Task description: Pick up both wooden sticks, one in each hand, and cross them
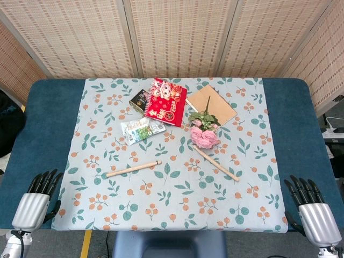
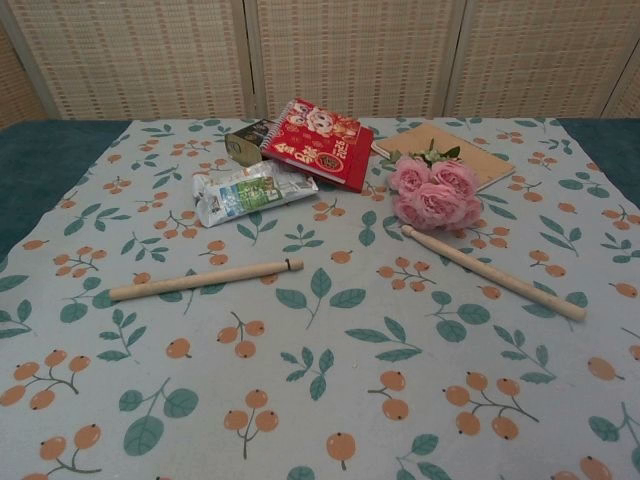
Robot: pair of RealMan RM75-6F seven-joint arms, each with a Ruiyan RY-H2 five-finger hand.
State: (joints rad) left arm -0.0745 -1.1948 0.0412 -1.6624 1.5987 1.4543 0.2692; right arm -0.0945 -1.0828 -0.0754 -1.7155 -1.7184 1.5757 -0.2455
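Held above the desk's [image 1: 32,107] near corners, the left hand [image 1: 33,207] at seven o'clock and the right hand [image 1: 317,215] at five hold nothing, fingers extended and slightly apart. Toward centre, the left stick [image 1: 133,168] and the right stick [image 1: 216,163] lie flat, well apart; they look light, stiff and smooth, best pinched mid-length. Beyond, at twelve, the right stick's far end touches pink flowers [image 1: 204,135]. A small dark box and a pouch also show.

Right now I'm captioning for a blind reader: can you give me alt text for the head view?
Two wooden sticks, the left stick and the right stick, lie apart on a leaf-print tablecloth, untouched. The left hand and right hand wait at the near corners, holding nothing. Behind sit pink flowers, a red booklet and a notebook.
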